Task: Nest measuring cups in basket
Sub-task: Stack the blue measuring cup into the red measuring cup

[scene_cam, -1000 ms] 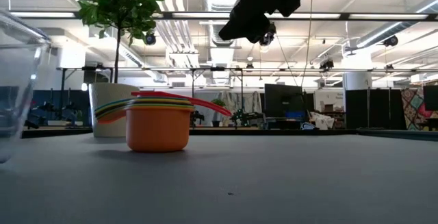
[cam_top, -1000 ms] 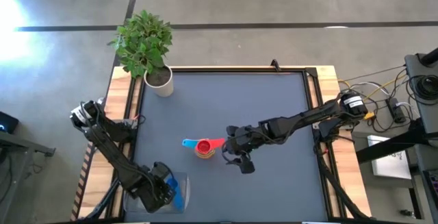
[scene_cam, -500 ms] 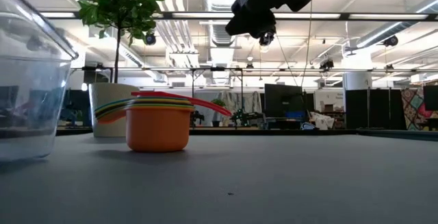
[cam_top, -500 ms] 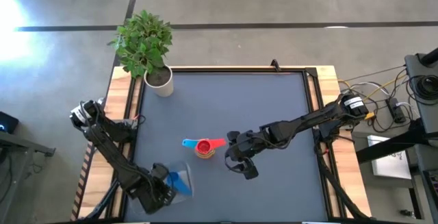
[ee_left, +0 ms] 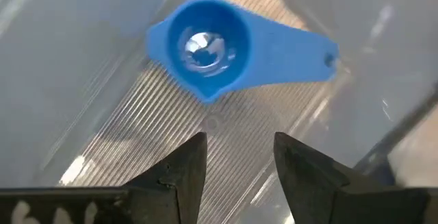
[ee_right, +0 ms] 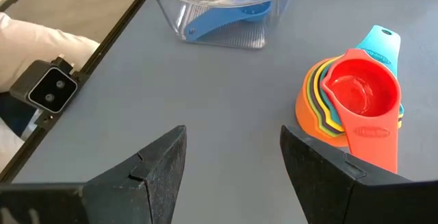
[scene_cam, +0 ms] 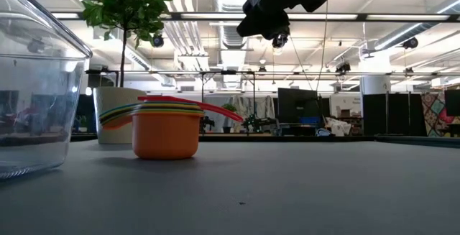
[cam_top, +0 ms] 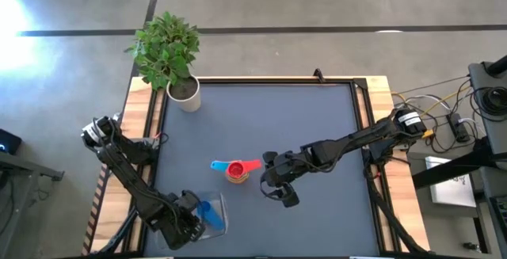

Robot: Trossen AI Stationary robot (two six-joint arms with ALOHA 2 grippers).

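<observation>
The clear basket (cam_top: pixel 216 201) sits near the table's near-left corner with the blue cup (cam_top: pixel 207 212) lying in it. In the left wrist view the blue cup (ee_left: pixel 202 42) rests bowl-up on the basket's ribbed floor (ee_left: pixel 130 121). The other cups form a nested stack (cam_top: pixel 236 169) on the table's middle, the orange cup (scene_cam: pixel 165 134) outermost and the red one (ee_right: pixel 359 90) on top. My left gripper (cam_top: pixel 190 216) is at the basket's left side. My right gripper (cam_top: pixel 279 189) hovers open to the right of the stack, touching nothing. My left gripper (ee_left: pixel 236 166) comes at the basket from above, pointing down into it. Its fingers (ee_left: pixel 185 172) stand a little apart over the ribbed floor near one wall. Only the ribbed floor shows between them, and they hold nothing.
A white plant pot (cam_top: pixel 184 93) with a leafy plant stands at the far-left corner. Open grey table surface lies right of and beyond the stack. The table's raised dark frame (cam_top: pixel 366 132) runs along its edges.
The basket, with the blue cup in it, has moved toward the table's right and slightly away from the near edge, together with my left gripper. In the low view it has come in further from the left. The stack has stayed put.
</observation>
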